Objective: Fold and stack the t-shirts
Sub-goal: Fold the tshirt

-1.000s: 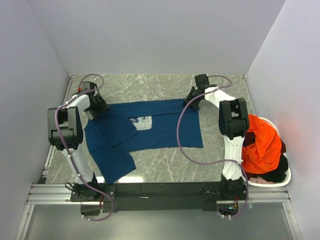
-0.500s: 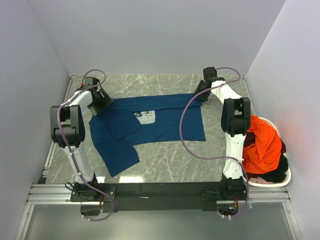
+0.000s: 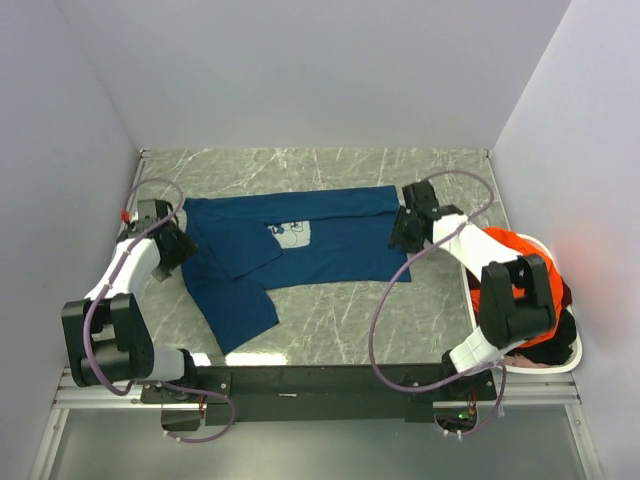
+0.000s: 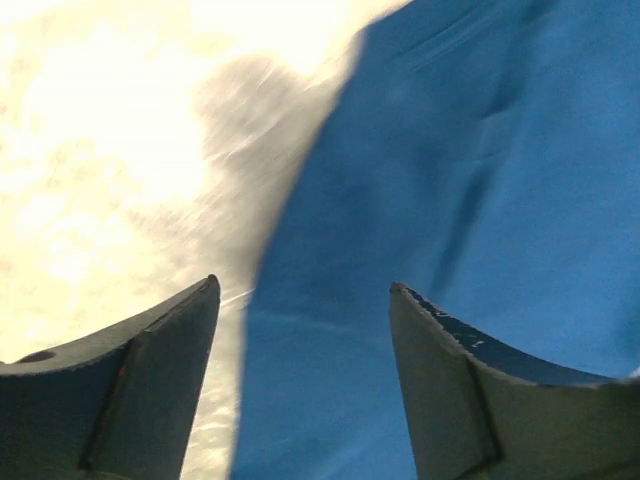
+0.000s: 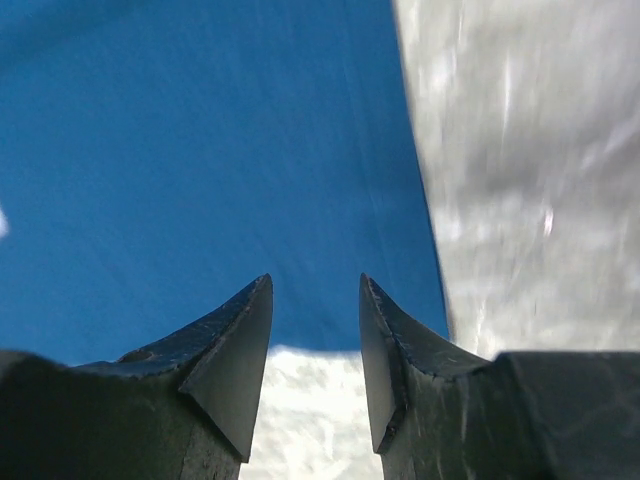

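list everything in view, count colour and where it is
navy t-shirt: 1, dark blue, spread on the middle of the table
chest print: 1, pale, on the navy t-shirt
orange t-shirt: 1, bright orange, heaped in the basket
dark clothes: count unclear, black, under the orange t-shirt
basket: 1, white, at the table's right near corner
table: 1, grey marble pattern
walls: 3, pale grey, around the table
cables: 2, purple, one looping along each arm
left arm: 1, white and black, at the navy t-shirt's left edge, jaws open
right arm: 1, white and black, at the navy t-shirt's right edge, jaws open
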Robot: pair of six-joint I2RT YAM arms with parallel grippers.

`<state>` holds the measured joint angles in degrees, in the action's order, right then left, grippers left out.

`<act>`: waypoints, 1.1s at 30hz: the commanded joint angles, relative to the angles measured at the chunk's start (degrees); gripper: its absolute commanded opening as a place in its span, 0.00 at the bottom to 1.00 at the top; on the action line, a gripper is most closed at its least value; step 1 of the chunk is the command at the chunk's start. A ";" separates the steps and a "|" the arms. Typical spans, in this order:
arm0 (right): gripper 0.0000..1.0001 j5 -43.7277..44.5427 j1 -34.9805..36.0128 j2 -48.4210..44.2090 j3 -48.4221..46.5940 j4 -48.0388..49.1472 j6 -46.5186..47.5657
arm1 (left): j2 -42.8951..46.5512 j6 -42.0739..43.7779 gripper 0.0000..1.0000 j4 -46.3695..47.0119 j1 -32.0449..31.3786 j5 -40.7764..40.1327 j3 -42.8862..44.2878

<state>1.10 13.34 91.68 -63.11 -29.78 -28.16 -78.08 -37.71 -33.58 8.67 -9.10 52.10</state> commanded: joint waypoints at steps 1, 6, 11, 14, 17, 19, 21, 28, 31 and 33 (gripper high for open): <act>0.47 2.15 1.15 -5.70 5.71 3.14 0.74 | 1.79 0.10 0.73 -0.87 1.26 -2.15 -4.88; 0.47 1.62 1.25 -9.50 12.13 4.99 0.74 | 0.31 0.89 0.65 1.33 1.88 -0.92 -6.74; 0.47 2.41 1.25 -10.38 13.98 5.61 1.18 | -2.86 1.50 0.58 2.21 1.79 0.66 -6.74; 0.47 2.85 1.25 -10.64 14.51 5.70 1.18 | -4.44 1.85 0.56 2.73 1.79 1.28 -7.36; 0.47 2.76 1.25 -10.47 14.86 6.14 1.44 | -5.59 2.12 0.55 3.26 1.79 2.24 -7.62; 0.47 2.94 1.25 -9.85 14.86 5.87 1.44 | -6.38 2.21 0.53 3.35 1.79 2.77 -7.80; 0.47 3.11 1.16 -9.85 14.95 5.96 1.44 | -6.99 2.12 0.53 3.00 1.53 2.95 -8.06; 0.47 4.43 1.25 -9.85 14.86 5.00 1.71 | -7.08 1.50 0.51 2.47 0.74 3.30 -9.38; 0.47 5.14 1.25 -10.29 15.21 4.38 1.88 | -7.87 0.98 0.42 2.73 0.12 3.22 -9.56; 0.47 5.31 1.25 -10.55 15.56 4.20 1.71 | -8.22 1.15 0.35 2.47 -0.23 2.95 -9.30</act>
<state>4.23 14.48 83.35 -48.38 -25.63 -27.09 -84.33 -36.25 -31.27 9.37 -7.62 44.25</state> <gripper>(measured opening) 0.472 0.377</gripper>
